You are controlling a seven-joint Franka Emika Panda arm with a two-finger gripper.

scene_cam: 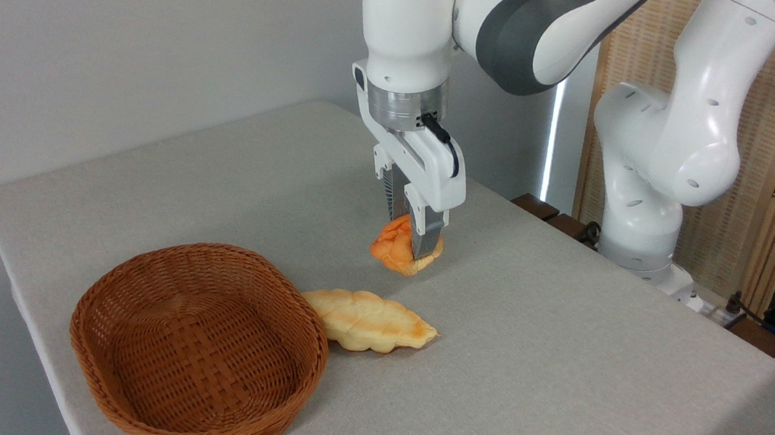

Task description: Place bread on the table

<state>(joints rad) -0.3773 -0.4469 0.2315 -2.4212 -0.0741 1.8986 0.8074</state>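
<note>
Sitting at the left near the front edge of the table [558,383], a brown wicker basket [197,349] has a pale leaf-shaped bread [370,321] lying on the cloth against its right rim. Farther right and back, the gripper [413,239] points down with its fingers opening around the orange bread [395,246], which is tilted between them; whether it touches the cloth is unclear.

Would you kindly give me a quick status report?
End effector opening around bun, just above table. Leaf-shaped bread and basket nearby, not blocking.
</note>
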